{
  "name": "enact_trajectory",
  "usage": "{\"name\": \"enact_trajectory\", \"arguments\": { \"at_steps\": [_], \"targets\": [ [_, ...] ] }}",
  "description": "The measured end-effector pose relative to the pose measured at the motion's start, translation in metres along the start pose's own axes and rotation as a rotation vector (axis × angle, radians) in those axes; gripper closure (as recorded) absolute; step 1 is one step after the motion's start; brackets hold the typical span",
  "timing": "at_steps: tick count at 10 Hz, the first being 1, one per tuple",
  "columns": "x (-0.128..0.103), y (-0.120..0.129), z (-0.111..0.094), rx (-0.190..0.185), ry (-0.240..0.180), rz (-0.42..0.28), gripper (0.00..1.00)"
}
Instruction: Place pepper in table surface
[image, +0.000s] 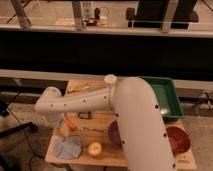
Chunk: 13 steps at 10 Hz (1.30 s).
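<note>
The pepper (71, 123) is a small slim orange-red piece at the left side of the light wooden table surface (95, 125). It sits just below the wrist end of my white arm. My gripper (64, 128) hangs down from that wrist at the table's left edge, right beside the pepper and touching or almost touching it. The arm hides most of the gripper. I cannot tell whether the pepper rests on the wood or is held.
A blue cloth (67, 147) and a round yellow ball (95, 148) lie at the front left. A purple bowl (113, 134) is partly behind my arm. A green tray (169, 97) is at the back right, and a reddish-brown bowl (177, 139) at the front right.
</note>
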Motion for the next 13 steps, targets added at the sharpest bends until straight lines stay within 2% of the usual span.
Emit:
{"name": "enact_trajectory", "arguments": {
  "at_steps": [1,3,5,8,11,13],
  "targets": [
    [-0.0022,0.0025,-0.0009,0.002,-0.024,-0.059,0.2],
    [-0.0062,0.0006,-0.0012,0.005,-0.04,-0.112,0.2],
    [-0.0066,-0.0006,-0.0001,0.01,-0.055,-0.218,0.2],
    [-0.0077,0.0004,-0.0002,0.011,-0.032,-0.328,0.2],
    [-0.0092,0.0006,-0.0016,0.018,-0.002,-0.405,0.2],
    [-0.01,-0.0006,-0.001,0.013,0.002,-0.447,0.2]
  ]
}}
